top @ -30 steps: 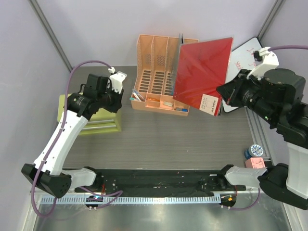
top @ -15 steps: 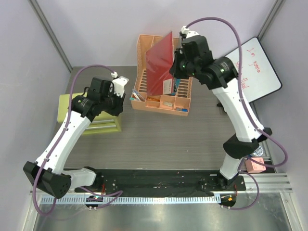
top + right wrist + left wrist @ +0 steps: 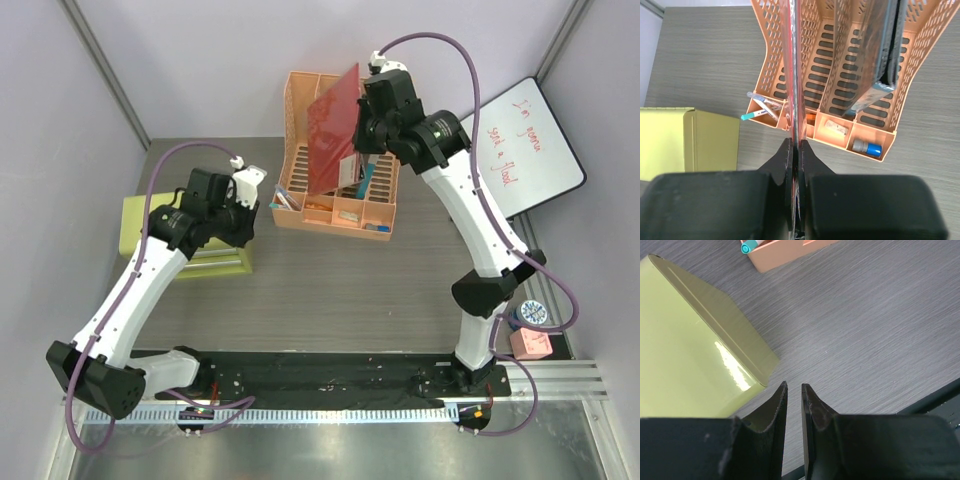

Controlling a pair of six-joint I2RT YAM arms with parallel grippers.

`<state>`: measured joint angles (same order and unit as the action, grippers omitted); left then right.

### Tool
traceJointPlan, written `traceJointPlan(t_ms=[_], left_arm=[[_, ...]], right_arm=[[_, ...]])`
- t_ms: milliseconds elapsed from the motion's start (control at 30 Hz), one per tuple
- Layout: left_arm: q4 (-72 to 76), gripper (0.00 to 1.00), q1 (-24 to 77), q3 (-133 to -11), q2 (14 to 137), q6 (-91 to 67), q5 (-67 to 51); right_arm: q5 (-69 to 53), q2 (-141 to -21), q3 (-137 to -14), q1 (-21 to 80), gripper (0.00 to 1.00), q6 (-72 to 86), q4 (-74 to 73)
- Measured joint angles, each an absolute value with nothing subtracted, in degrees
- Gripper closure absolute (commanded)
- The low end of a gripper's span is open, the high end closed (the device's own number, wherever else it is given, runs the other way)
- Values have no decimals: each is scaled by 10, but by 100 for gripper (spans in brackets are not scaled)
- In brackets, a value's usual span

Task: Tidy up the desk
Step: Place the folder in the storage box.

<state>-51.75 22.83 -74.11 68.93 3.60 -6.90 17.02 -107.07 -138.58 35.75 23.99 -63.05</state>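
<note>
**Red folder poised over the file rack**

The right claw [image 3: 795, 145] is pinching a red folder [image 3: 794, 75] by one edge, its fingers pressed flat on either face. The folder hangs edge-on straight ahead of the tips. Beyond and below it stands the orange file rack [image 3: 922, 55], resting on the table [image 3: 880, 325] that spreads under both claws. A dark binder [image 3: 880, 50] fills a slot to the right of the claw, and pens [image 3: 760, 107] lie in the front tray, down and to its left.

The step in hand looks like filing the folder into one of the rack's left-hand slots. I cannot tell whether its far edge has entered a slot yet. The next move calls for keeping the folder in line with the dividers, lowering it until it seats, then spreading the fingers.

The left claw [image 3: 794, 390] is all but pressed together, with only a thin slit between the fingers and nothing in it. It hovers over bare table, with the lime-green cabinet [image 3: 685, 350] just to its left
</note>
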Motion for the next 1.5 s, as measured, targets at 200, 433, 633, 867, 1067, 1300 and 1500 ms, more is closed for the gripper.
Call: traceJointPlan(t_ms=[200, 433, 633, 867, 1067, 1300, 1500], left_arm=[[-515, 82, 228, -741, 690, 36, -69], [-512, 82, 228, -741, 691, 36, -69], [-512, 82, 228, -741, 693, 36, -69], [-510, 83, 228, -740, 693, 36, -69], [-508, 83, 228, -732, 693, 36, -68], [-504, 83, 228, -725, 692, 37, -65], [-504, 83, 228, -718, 688, 47, -59]], right_arm=[[168, -1044, -1352, 350, 99, 241, -622], [165, -980, -1306, 350, 99, 241, -621], [176, -952, -1291, 348, 99, 241, -621], [180, -951, -1277, 344, 99, 241, -622], [168, -967, -1285, 334, 99, 242, -618], [137, -1053, -1327, 312, 99, 252, -590], [117, -1119, -1339, 301, 99, 265, -570]])
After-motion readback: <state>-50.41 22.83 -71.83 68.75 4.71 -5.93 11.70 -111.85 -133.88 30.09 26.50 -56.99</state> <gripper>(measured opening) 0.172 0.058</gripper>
